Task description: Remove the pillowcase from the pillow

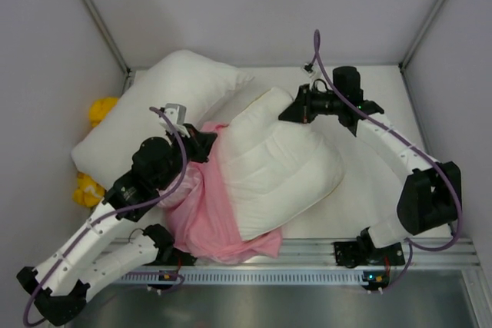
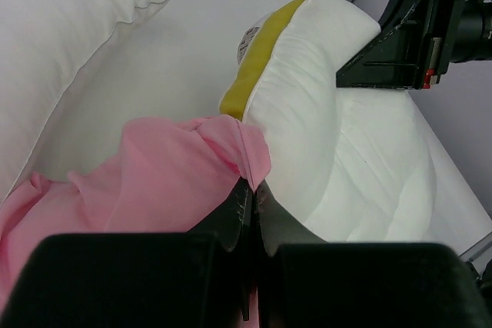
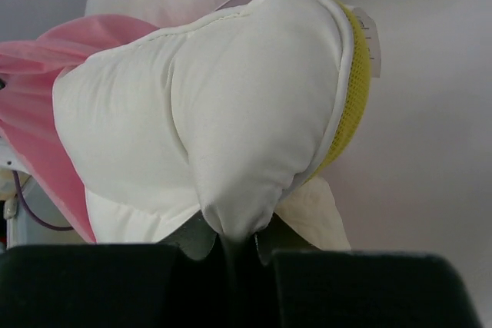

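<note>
The white pillow [image 1: 280, 159] with a yellow band [image 2: 257, 55] lies across the middle of the table, mostly bare. The pink pillowcase [image 1: 211, 213] is bunched over its near left end. My left gripper [image 1: 206, 144] is shut on a fold of the pillowcase [image 2: 192, 178], its fingertips [image 2: 244, 193] pressed together on the cloth beside the pillow. My right gripper [image 1: 296, 105] is shut on the pillow's far corner [image 3: 231, 136], pinching a tuft of white fabric; it also shows in the left wrist view [image 2: 400, 36].
A plain all-white pillow [image 1: 165, 101] lies at the back left, apart from the banded one. Yellow cloth [image 1: 98, 109] pokes out past its left side. A metal rail [image 1: 307, 255] runs along the table's near edge. Grey walls close in left, right and back.
</note>
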